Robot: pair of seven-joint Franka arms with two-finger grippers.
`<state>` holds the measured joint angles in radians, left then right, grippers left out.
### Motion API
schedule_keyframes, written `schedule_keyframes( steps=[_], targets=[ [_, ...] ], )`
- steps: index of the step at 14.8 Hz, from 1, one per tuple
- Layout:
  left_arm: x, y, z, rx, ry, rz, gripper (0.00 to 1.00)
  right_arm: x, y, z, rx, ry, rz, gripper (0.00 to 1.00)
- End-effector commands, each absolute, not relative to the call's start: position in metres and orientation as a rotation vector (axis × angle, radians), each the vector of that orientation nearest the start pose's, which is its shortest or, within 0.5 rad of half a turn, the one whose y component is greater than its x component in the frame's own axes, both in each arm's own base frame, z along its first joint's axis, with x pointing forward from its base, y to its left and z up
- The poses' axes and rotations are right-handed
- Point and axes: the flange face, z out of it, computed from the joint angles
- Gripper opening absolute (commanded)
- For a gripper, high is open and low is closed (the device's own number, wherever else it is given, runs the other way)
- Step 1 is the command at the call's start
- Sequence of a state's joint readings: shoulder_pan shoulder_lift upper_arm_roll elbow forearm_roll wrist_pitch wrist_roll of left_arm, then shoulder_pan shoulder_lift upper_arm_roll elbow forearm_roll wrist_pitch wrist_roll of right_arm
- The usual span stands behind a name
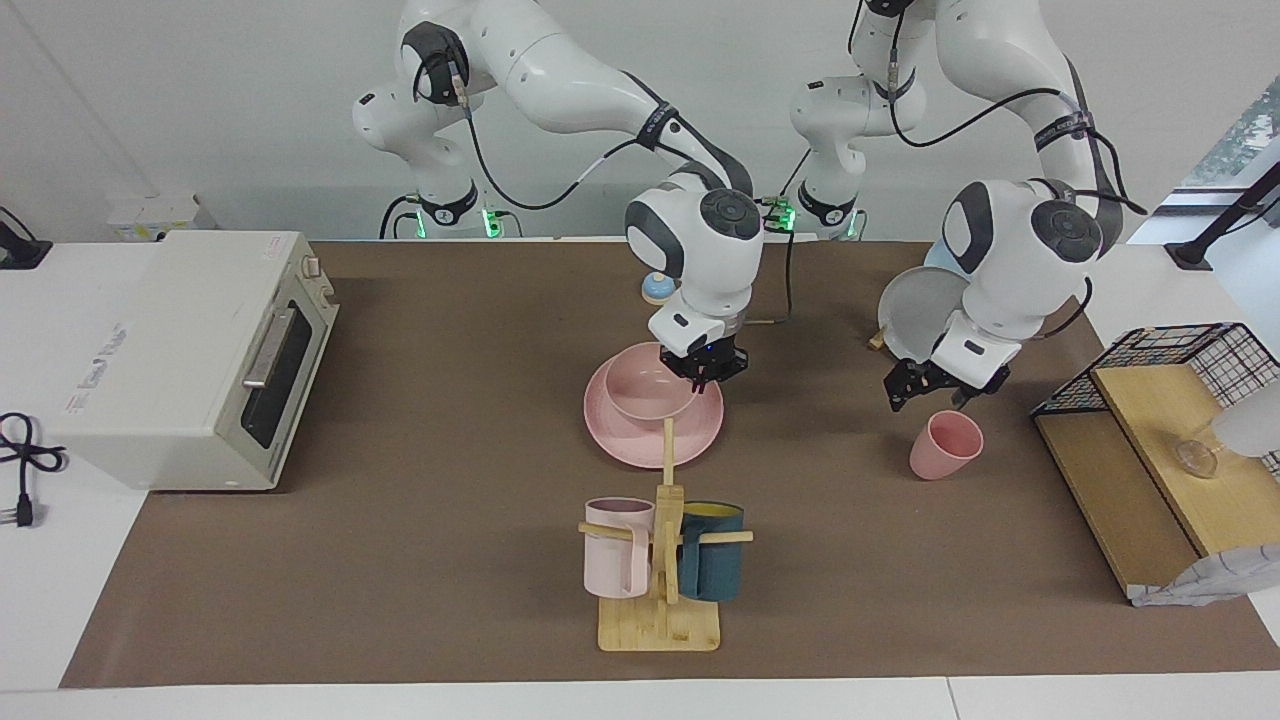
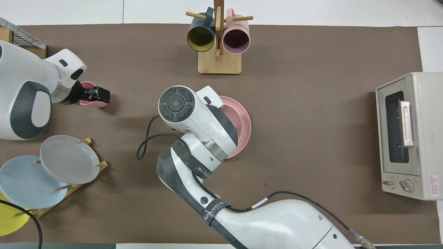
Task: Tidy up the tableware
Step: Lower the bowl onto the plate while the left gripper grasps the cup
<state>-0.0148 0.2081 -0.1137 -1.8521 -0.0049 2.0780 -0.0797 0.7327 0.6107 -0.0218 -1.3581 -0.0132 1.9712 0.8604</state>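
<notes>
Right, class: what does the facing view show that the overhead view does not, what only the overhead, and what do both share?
Only the facing view shows the pink bowl on the pink plate, with the right gripper at its rim, and the left gripper clear above the pink cup.

Only the overhead view shows the yellow plate and inside the mugs.

Both share plate, cup, mug rack and toaster oven.

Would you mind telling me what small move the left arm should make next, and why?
Probably lower the left gripper a little onto the pink cup and close on its rim. It hovers just above the cup, which stands alone toward the left arm's end of the table. The pink bowl already sits on the pink plate, with the right gripper at the bowl's rim.
</notes>
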Motion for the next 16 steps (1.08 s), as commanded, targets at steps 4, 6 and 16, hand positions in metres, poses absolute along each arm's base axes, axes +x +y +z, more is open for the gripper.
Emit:
schedule_keyframes(
  steps=[4,6,16],
  targets=[
    [0.622,-0.078,0.397,-3.163,0.028,-0.083,1.0,0.533,0.469,0.37,-3.122,0.263,-0.011,0.05],
    [0.623,-0.078,0.394,-3.164,0.028,-0.098,1.0,0.534,0.47,0.371,-3.116,0.266,-0.011,0.25],
    [0.624,-0.074,0.377,-3.159,0.04,-0.075,0.0,0.567,0.349,0.487,-3.171,0.103,0.025,0.64]
  ],
)
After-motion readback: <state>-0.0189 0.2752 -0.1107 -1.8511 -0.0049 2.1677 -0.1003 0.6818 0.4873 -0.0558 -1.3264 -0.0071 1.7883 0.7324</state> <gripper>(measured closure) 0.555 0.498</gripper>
